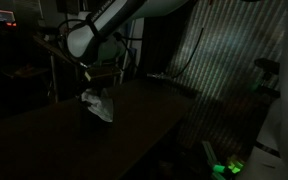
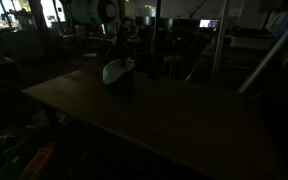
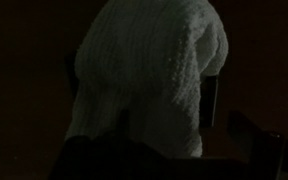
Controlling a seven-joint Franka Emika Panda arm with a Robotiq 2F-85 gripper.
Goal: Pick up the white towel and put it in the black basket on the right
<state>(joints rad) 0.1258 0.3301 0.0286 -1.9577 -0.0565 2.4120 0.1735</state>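
The scene is very dark. The white towel is over the dark table, and shows in both exterior views. My gripper is open at its top. In the wrist view the towel fills the middle and the dark fingertips show apart in the lower part. A dark boxy shape, possibly the black basket, sits right under the towel; I cannot tell whether the towel touches it.
The dark wooden table stretches wide towards the camera. Posts and cluttered furniture stand behind it. A slatted wall and a green light lie beyond the table's edge.
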